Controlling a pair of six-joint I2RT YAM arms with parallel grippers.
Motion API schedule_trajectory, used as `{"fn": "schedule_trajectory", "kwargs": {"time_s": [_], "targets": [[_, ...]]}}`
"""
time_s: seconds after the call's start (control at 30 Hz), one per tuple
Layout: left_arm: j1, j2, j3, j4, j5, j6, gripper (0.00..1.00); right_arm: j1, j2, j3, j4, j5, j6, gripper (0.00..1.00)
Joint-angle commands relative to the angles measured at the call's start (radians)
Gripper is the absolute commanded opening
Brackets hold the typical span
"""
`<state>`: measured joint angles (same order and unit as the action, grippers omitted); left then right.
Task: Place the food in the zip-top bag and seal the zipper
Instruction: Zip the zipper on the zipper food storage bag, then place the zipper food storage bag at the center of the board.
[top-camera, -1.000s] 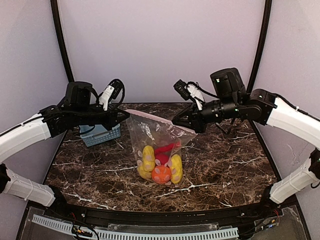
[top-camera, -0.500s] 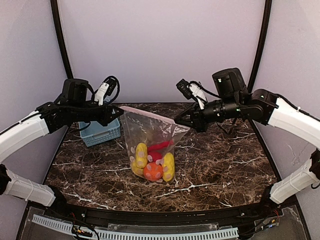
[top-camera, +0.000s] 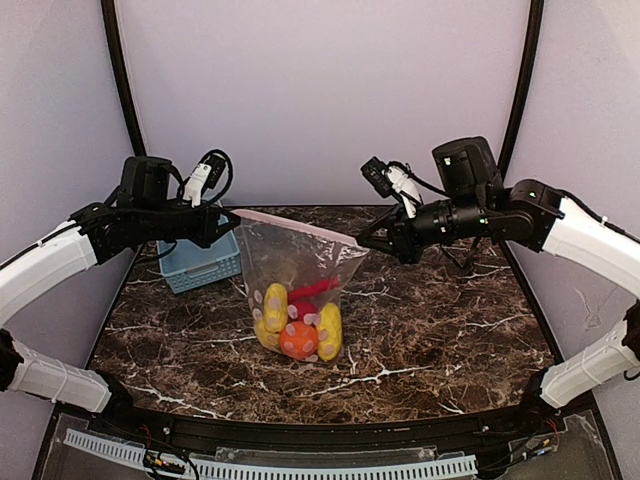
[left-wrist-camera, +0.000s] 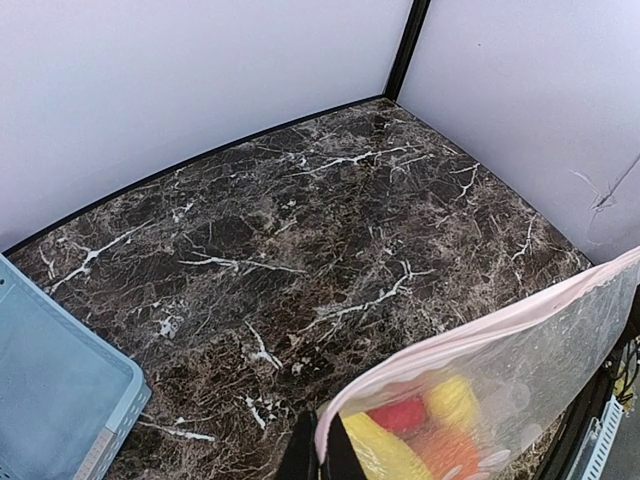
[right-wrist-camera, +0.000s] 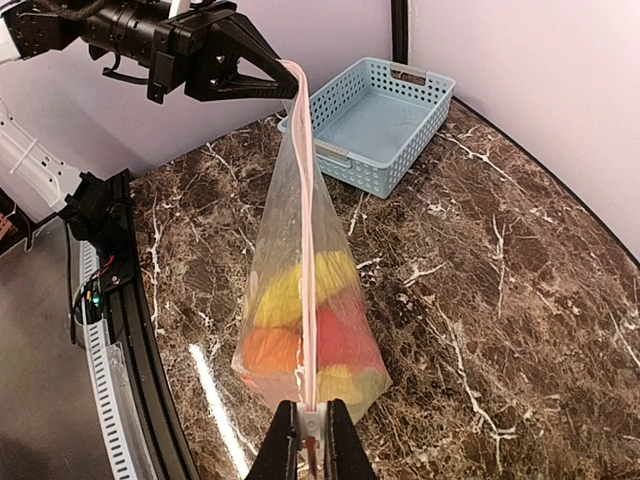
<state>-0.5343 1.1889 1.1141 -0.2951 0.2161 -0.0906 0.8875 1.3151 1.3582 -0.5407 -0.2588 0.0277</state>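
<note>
With the food (top-camera: 297, 330) already bunched at the bottom of the zip-top bag (top-camera: 300, 265) hanging over the middle of the table (top-camera: 450, 320), the left gripper (top-camera: 230, 222) and right gripper (top-camera: 364, 240), each clamped on one end of the zipper (top-camera: 295, 224), have drawn apart, stretching the mouth flat, apparently for sealing.

The zip-top bag (top-camera: 295, 275) hangs upright over the middle of the table (top-camera: 450, 320), and the food (top-camera: 297, 325) lies in its bottom. The left gripper (top-camera: 232, 222) holds the left end of the zipper (top-camera: 295, 226) along the bag's mouth, and the right gripper (top-camera: 365, 240) holds the right end. The basket (top-camera: 200, 265) stands on the table behind the bag, to its left.
</note>
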Motion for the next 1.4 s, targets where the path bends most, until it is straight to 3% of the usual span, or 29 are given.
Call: {"fn": "schedule_trajectory", "kwargs": {"time_s": [0.0,0.33,0.5,0.57,0.63,0.7,0.77,0.83,0.93,1.13,1.37], "targets": [[0.030,-0.018,0.022,-0.033,-0.047,-0.013,0.01,-0.013,-0.037,-0.014,-0.039,0.022,0.014,0.00],[0.045,-0.007,0.021,-0.024,-0.042,-0.012,0.01,-0.018,-0.049,-0.021,-0.045,0.032,0.019,0.00],[0.045,-0.005,0.005,-0.001,0.031,0.016,0.01,-0.018,-0.045,-0.024,-0.040,0.018,0.023,0.01],[0.045,0.000,0.000,0.012,0.128,0.047,0.02,-0.019,-0.038,-0.018,-0.036,-0.007,0.029,0.22],[0.045,0.007,0.002,0.019,0.240,0.067,0.22,-0.019,-0.030,-0.007,-0.030,-0.046,0.044,0.46],[0.045,0.003,-0.002,0.038,0.298,0.067,0.62,-0.018,-0.032,-0.002,-0.013,-0.066,0.058,0.63],[0.045,-0.011,-0.009,0.051,0.298,0.065,0.80,-0.018,-0.040,-0.003,0.008,-0.060,0.066,0.77],[0.045,-0.026,-0.009,0.054,0.278,0.065,0.90,-0.018,-0.048,0.001,0.018,-0.047,0.075,0.87],[0.047,-0.043,-0.004,0.038,0.215,0.051,0.97,-0.018,-0.051,0.014,0.016,0.018,0.095,0.98],[0.074,-0.043,-0.016,0.031,0.067,-0.038,0.99,-0.033,-0.024,0.034,-0.016,0.289,0.165,0.99],[0.164,-0.046,-0.061,0.079,0.029,-0.083,0.99,-0.151,-0.020,-0.011,0.032,0.286,0.244,0.98]]}}
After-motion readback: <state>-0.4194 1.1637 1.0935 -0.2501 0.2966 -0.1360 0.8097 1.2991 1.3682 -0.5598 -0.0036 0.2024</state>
